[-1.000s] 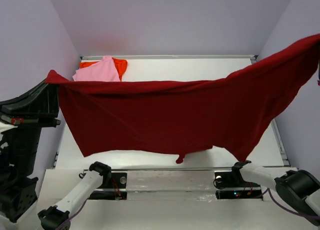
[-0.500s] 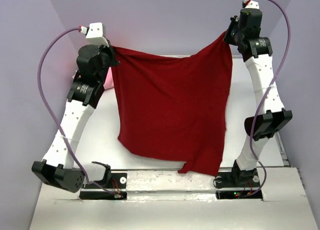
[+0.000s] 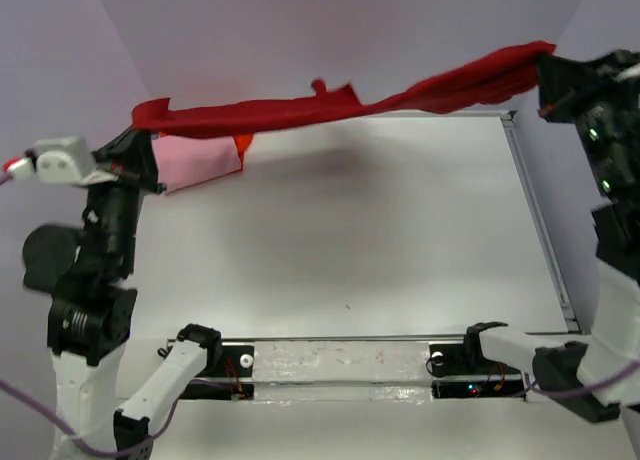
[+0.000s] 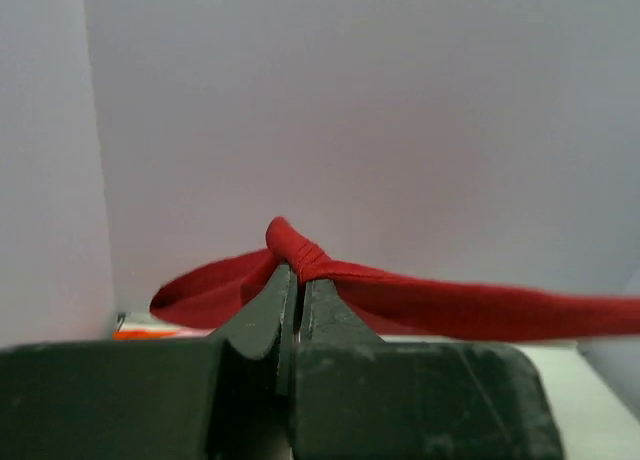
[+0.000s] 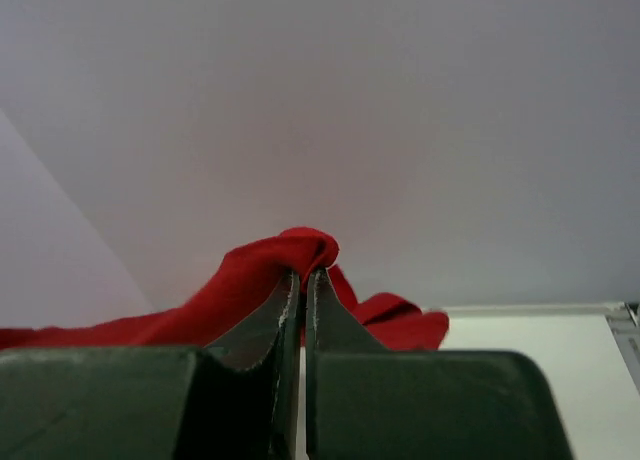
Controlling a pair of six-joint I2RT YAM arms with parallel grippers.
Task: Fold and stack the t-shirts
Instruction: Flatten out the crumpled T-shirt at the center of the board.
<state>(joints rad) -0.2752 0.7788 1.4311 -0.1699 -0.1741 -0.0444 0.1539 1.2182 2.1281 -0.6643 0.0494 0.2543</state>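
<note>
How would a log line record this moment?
left end effector: shut on crimson shirt | right end effector: same | shirt: stretched aloft | pink shirt: far-left

crimson t-shirt (image 3: 300, 108) no longer hanging down as a sheet, now stretched wide and level, pink t-shirt (image 3: 195, 162) back in view

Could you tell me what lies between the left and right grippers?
The dark crimson t-shirt hangs stretched in the air from the left gripper to the right gripper, pinched by both; the top view shows it.

Airborne shirt (image 3: 300, 111) above table (image 3: 400, 230); other shirts (image 3: 195, 162) far-left.
</note>
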